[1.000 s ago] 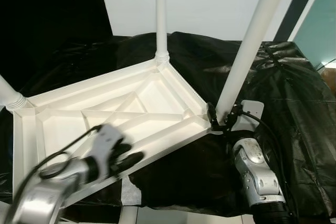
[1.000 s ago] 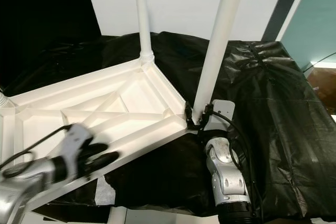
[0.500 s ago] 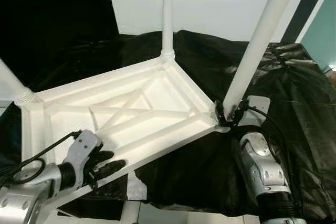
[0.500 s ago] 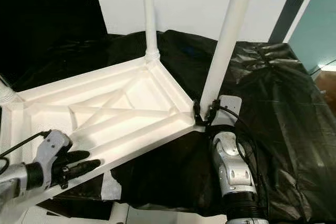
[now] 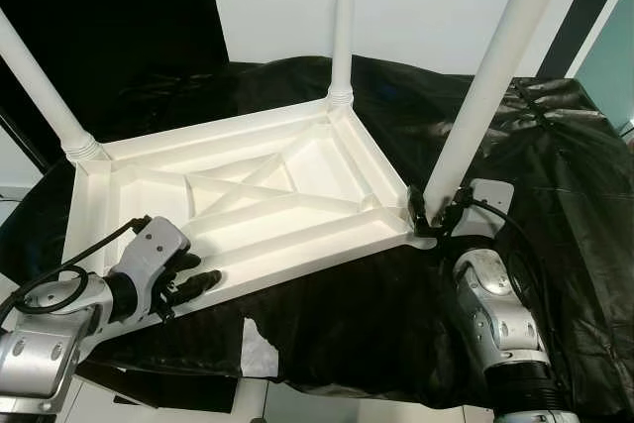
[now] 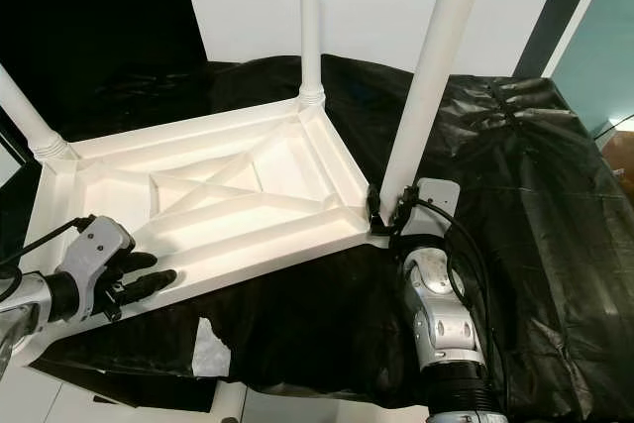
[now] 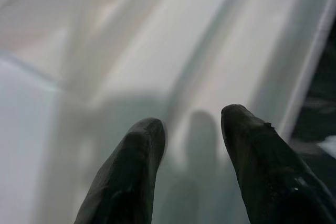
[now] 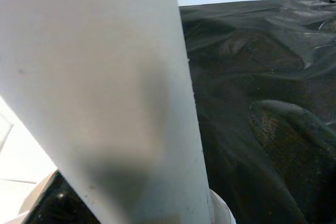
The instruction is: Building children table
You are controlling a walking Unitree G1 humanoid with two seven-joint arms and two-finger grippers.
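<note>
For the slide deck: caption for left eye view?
Right gripper clamps a leg of the upturned white table; left gripper at its edge.

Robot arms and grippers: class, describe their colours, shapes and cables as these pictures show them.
Both arms are silver, rounded, jointed shells. The left gripper has a pale grey housing, two long black fingers and a looping black cable. The right gripper has a white plate and black cables.

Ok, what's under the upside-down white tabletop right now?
The tabletop lies on crumpled black plastic sheeting, which spreads out past its edges. Whatever the sheeting rests on is covered. A torn white patch shows near the front edge.
</note>
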